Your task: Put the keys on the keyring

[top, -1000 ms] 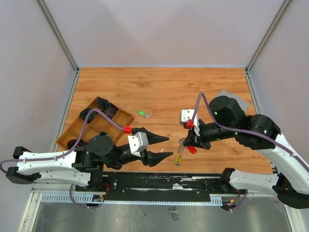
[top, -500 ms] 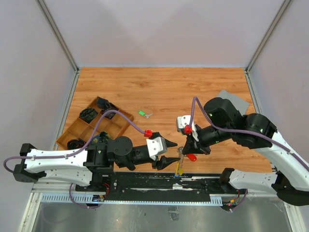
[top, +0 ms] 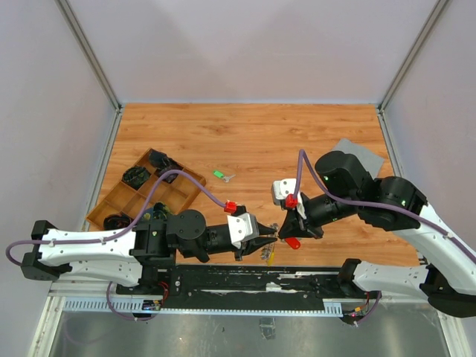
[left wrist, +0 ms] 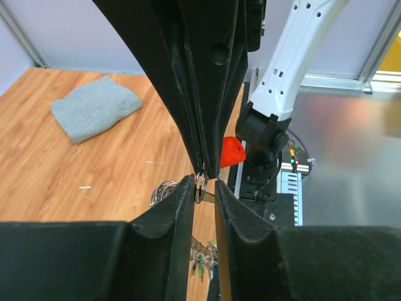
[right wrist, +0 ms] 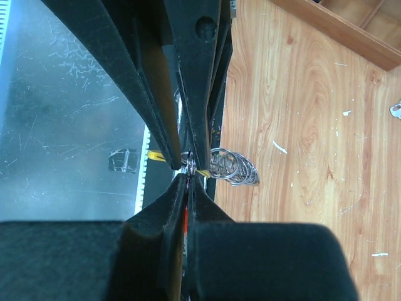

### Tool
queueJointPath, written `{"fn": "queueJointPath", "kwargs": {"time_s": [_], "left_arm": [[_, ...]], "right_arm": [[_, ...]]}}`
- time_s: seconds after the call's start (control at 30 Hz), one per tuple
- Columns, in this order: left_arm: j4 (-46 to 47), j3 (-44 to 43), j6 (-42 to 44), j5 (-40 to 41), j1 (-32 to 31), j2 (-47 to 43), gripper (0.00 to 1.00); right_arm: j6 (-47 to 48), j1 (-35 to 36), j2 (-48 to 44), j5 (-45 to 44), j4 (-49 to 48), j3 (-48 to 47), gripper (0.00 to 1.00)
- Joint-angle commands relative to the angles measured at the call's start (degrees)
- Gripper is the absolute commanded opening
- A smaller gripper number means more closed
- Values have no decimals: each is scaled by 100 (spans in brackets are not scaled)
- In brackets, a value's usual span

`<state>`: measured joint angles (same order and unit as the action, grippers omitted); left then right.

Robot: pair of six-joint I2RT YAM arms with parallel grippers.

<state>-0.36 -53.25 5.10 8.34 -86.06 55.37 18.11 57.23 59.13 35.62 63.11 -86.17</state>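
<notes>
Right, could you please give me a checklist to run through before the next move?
1. Right pincer shut on the thin silver metal keyring: ok.
2. Left pincer fingers flanking that keyring: ok.
3. Left pincer actually gripping it: cannot tell.
4. Keyring lifted off the wooden table: ok.
5. Small green-headed key threaded on: not ok, it lies loose on the table.

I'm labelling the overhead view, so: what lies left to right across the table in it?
Wooden tray → green-headed key → left end effector → right end effector → grey cloth.
</notes>
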Motion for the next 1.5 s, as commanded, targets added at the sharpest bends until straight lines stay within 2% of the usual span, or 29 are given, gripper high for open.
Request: {"fn": "queueJointPath", "kwargs": {"time_s": [0.0,0.17,0.3,0.4,0.5,0.57,0.73,0.83,0.9,0.97,1.1,1.2,1.3,1.4,1.47], "left_arm": [[27,-181,65,-179,-42,43,23],[36,-201,112,-167,-40,93,15],[19,-228,122,-131,-40,120,1],[1,-211,93,-7,-34,99,1],[67,-121,59,223,-33,-1,1],[166,-9,4,430,-33,-106,1],[348,287,-148,845,9,-415,1],[382,436,-347,690,269,-565,0],[415,551,-532,423,545,-691,1],[483,657,-671,157,838,-797,0],[542,816,-752,-88,1257,-900,1],[569,913,-779,-214,1513,-958,0],[572,984,-828,-372,1757,-1004,1],[604,1063,-853,-452,1946,-1066,1],[637,1110,-882,-513,2094,-1109,0]], "right_arm": [[122,69,-37,160,-191,21,0],[109,69,5,173,-193,47,1],[92,85,5,191,-204,48,0],[21,97,-13,179,-249,43,1],[-255,104,-148,-78,-519,137,11],[-522,104,-335,-394,-802,292,22],[-1434,95,-879,-1462,-1669,637,33],[-1889,98,-1186,-2011,-2204,898,37],[-2081,96,-1456,-2304,-2598,1179,46],[-2461,97,-1682,-2931,-2849,1497,46],[-2941,100,-1700,-3603,-2867,1585,50],[-3204,9,-1117,-4059,-2153,984,53],[-3082,-382,-520,-3944,-1724,553,56],[-2932,-1013,-480,-3037,-2302,855,56],[-2965,-1472,-356,-2384,-2445,917,50]]}}
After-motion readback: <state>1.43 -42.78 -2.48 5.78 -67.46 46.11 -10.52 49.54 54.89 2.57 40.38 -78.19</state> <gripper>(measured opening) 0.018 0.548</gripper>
